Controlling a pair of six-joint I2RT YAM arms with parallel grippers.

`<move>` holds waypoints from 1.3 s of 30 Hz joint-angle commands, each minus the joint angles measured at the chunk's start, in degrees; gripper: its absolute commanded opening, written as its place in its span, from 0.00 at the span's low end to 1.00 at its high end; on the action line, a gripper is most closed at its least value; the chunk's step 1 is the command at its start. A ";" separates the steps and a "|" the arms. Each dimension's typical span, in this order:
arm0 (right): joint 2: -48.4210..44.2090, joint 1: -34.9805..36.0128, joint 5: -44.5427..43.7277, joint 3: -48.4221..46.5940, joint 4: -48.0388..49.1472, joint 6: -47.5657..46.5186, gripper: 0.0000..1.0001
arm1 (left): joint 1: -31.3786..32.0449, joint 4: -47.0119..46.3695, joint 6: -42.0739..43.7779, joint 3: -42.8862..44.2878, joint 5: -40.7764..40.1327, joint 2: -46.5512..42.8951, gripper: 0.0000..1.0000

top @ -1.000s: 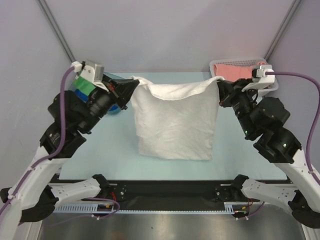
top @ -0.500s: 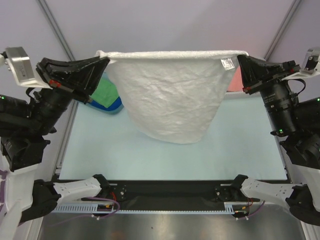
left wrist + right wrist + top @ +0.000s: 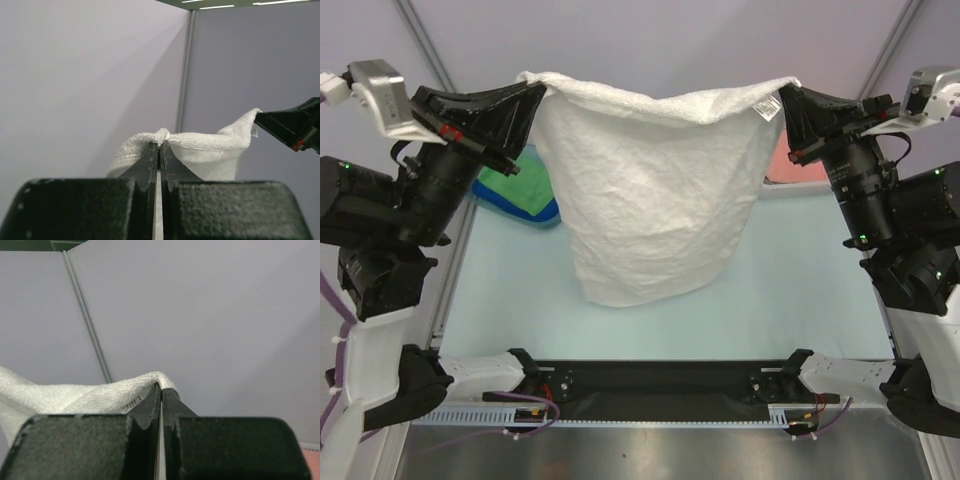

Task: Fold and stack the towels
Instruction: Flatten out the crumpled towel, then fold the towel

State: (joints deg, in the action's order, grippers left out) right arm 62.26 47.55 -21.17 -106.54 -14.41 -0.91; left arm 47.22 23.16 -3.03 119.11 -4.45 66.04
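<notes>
Find the pale blue table (image 3: 720, 320) nearest the arm bases. Above it, see one white towel (image 3: 650, 190) hung out as a sheet, with its top edge sagging in the middle and its lower hem loose. Cannot tell whether that hem touches the surface.

At the upper left corner of the towel, find the left gripper (image 3: 538, 92) pressed together, pinching a bunched bit of terry. At the upper right corner, find the right gripper (image 3: 786, 97) likewise pressed together on the cloth, just beside a small white tag (image 3: 769, 105).

Farther back on the left, see a green towel (image 3: 525, 180) lying in a blue tray (image 3: 540, 213). Farther back on the right, partly hidden by the right arm, see a pink towel (image 3: 781, 160).
</notes>
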 commanded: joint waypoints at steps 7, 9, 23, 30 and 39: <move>11.29 -13.76 7.25 -1.56 4.84 4.55 0.00 | -16.62 -5.66 -6.11 -3.00 5.49 11.12 0.00; 16.19 -20.18 17.44 -1.83 5.18 9.41 0.00 | -19.52 -7.41 -7.34 -3.88 7.17 13.58 0.00; 57.67 -40.60 38.39 -20.44 15.56 24.02 0.00 | -33.50 -16.30 -16.57 20.69 14.91 58.55 0.00; 64.48 -41.49 39.45 -24.16 16.26 25.87 0.00 | -35.36 -22.36 -18.24 17.05 17.37 62.20 0.00; 59.48 -40.70 38.58 -12.03 18.72 26.66 0.00 | -34.13 -25.70 -15.52 3.33 17.01 55.17 0.00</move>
State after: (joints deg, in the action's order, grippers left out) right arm 126.28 6.39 17.39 -120.46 1.61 25.34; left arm 12.34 2.52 -19.46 125.05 11.16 127.79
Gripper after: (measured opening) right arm 0.020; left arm 0.014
